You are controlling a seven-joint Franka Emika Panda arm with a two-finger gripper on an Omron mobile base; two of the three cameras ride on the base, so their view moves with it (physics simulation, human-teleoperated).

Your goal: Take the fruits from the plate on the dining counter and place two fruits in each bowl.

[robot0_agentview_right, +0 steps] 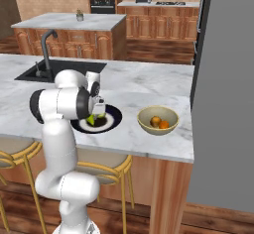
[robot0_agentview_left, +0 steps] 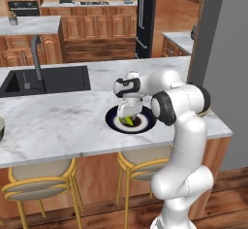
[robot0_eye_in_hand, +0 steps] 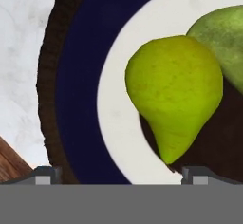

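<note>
Two fruits lay on the plate (robot0_eye_in_hand: 76,99): a yellow-green pear (robot0_eye_in_hand: 175,90) with its narrow end pointing toward the camera on the hand, and, touching it on the far right in that view, a duller green fruit (robot0_eye_in_hand: 228,38) cut off by the picture's edge. Two more sat together in the bowl (robot0_agentview_right: 158,120) to the right of the plate, a brownish-orange one (robot0_agentview_right: 155,121) and a brighter orange (robot0_agentview_right: 163,125). At the left edge of the left base view the rim of a second bowl (robot0_agentview_left: 1,128) showed on the worktop (robot0_agentview_left: 58,121), too little of it to tell what it held. The plate was round and flat, with a dark navy rim, a white ring and a dark brown centre, and stood near the front edge of the worktop, right of the black sink (robot0_agentview_left: 48,80) and its tap (robot0_agentview_left: 36,60). Two stools (robot0_agentview_left: 41,182) with gold frames stood under the worktop. The arm was folded forward over the plate, its wrist bent steeply down, so the end effector (robot0_agentview_left: 129,117) hung just above the pear. Its fingers (robot0_eye_in_hand: 47,174) stood wide apart, not yet around the fruit, gripping nothing.
</note>
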